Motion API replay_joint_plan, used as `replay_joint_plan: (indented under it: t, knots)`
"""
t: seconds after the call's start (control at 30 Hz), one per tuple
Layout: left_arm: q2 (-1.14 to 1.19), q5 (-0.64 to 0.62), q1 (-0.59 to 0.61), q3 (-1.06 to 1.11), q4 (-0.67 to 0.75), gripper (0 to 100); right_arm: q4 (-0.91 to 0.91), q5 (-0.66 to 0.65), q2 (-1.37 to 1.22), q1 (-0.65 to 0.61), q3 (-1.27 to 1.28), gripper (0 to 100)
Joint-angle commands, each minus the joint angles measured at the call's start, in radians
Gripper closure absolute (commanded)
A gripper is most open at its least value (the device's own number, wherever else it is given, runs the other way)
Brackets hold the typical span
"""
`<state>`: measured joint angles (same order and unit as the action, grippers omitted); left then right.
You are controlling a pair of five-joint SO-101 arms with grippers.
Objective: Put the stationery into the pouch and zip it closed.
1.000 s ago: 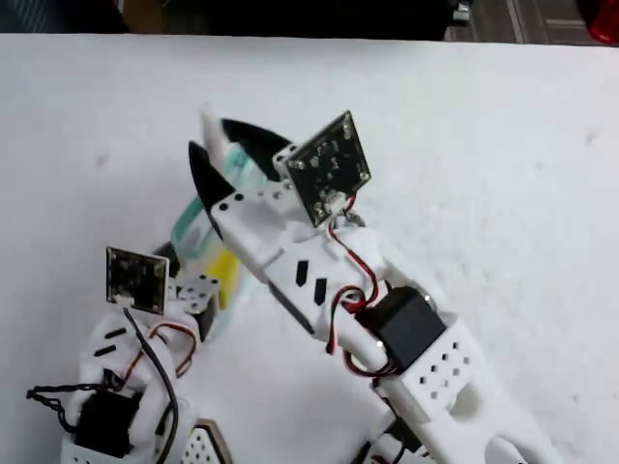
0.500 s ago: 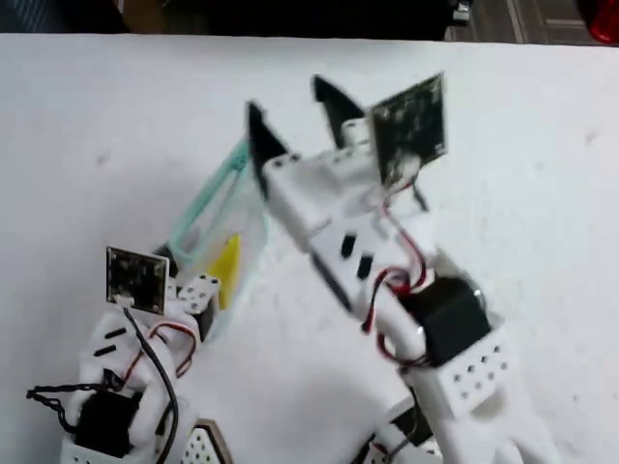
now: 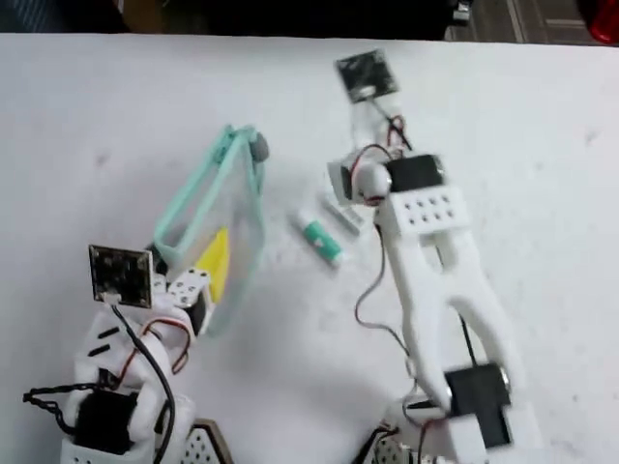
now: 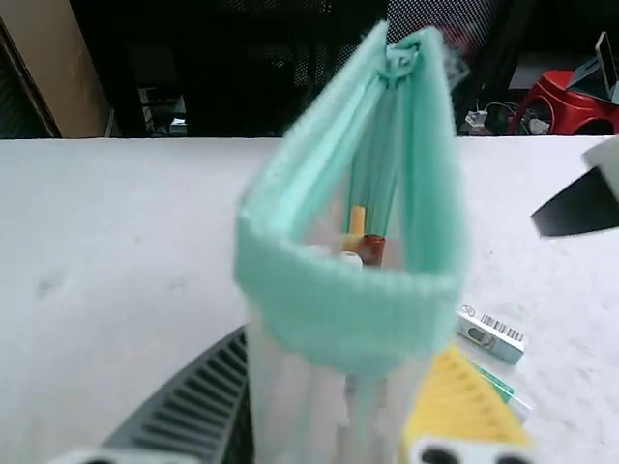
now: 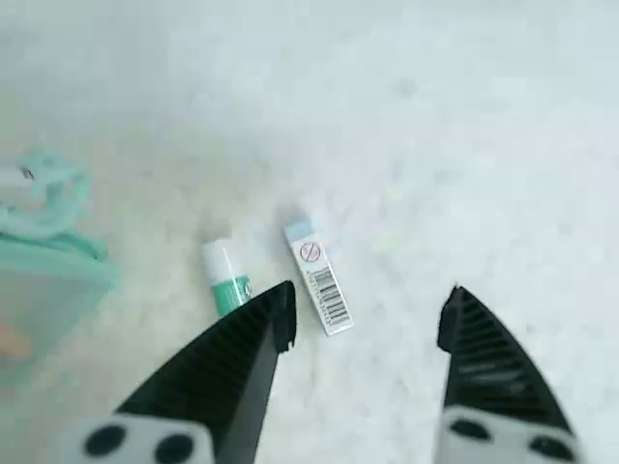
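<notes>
While the left hand [image 3: 184,277] pinches the limp pouch [image 3: 218,208], the right hand [image 5: 369,295] hangs spread.
Eraser [image 5: 319,280] and green tube [image 5: 225,277] lie on the worktop [image 3: 503,126] beside it: light, stiff, likely best pinched widthwise.

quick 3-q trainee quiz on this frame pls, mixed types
1. True or false: the right gripper is open and holds nothing.
2. Which items lie on the table outside the pouch? A) an eraser and a green-and-white tube; B) a pair of scissors; C) a ruler and a stapler.
3. What grips the open pouch?
Key: 1 true; 2 A; 3 the left gripper, shut on the pouch.
</notes>
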<state>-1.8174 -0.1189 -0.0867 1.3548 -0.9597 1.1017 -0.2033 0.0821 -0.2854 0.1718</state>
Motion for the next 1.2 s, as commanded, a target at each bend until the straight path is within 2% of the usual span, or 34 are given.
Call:
replay_joint_plan:
  t: [0.0, 0.13, 0.37, 0.7, 0.77, 0.87, 0.93, 1.03, 1.17]
  knots:
    - [-0.010, -0.014, 0.013, -0.006, 0.052, 80, -0.038, -0.035, -0.104, 0.004, -0.040, 76.9]
    - [-0.010, -0.014, 0.013, -0.006, 0.052, 80, -0.131, -0.037, -0.222, 0.005, -0.040, 76.9]
    - [-0.010, -0.014, 0.012, -0.008, 0.054, 80, -0.194, -0.040, -0.326, -0.010, -0.041, 76.9]
    - [-0.010, -0.014, 0.010, -0.008, 0.048, 80, -0.302, -0.152, -0.455, -0.033, -0.041, 77.0]
    - [-0.010, -0.014, 0.010, -0.008, 0.046, 80, -0.309, -0.167, -0.467, -0.033, -0.041, 81.7]
    - [-0.010, -0.014, 0.012, -0.006, 0.044, 80, -0.317, -0.186, -0.467, -0.031, -0.043, 99.6]
    - [-0.010, -0.014, 0.010, -0.006, 0.041, 80, -0.311, -0.186, -0.466, -0.028, -0.043, 95.3]
    - [-0.010, -0.014, 0.008, -0.006, 0.037, 80, -0.302, -0.181, -0.398, -0.005, -0.041, 98.8]
    - [-0.010, -0.015, 0.008, -0.006, 0.040, 80, -0.196, -0.176, -0.168, 0.044, -0.038, 98.2]
